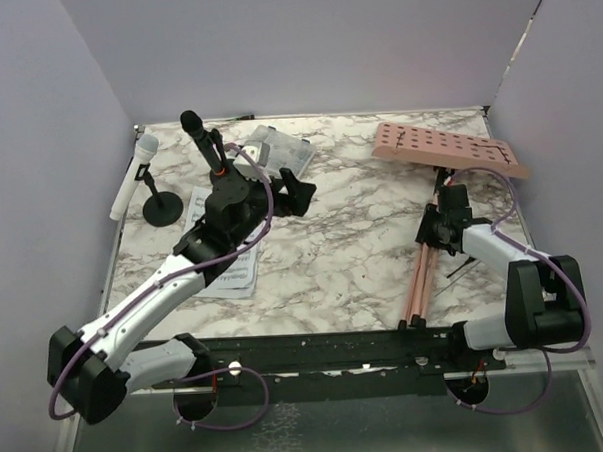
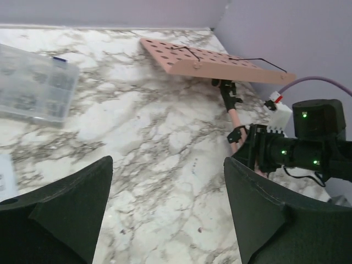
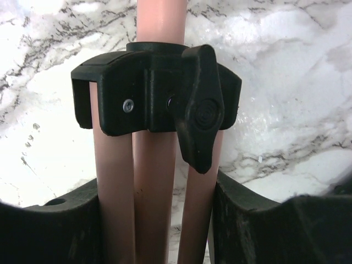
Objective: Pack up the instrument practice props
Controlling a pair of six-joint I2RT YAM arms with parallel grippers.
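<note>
Right pincer (image 3: pixel 157 231) grips the folded pink tripod legs (image 3: pixel 113 181) just below their black collar (image 3: pixel 148 104), probably to lift the stand lying at the desk's (image 1: pixel 353 254) three o'clock. Left pincer (image 2: pixel 168 209) gapes wide and empty.

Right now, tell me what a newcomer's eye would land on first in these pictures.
The pink perforated board at the far right stands out first, its pink tripod legs folded together and reaching toward the near edge, the right gripper closed on them beside a black clamp collar. Next comes the black microphone standing at the far left, while the left gripper is open above the marble table.
</note>
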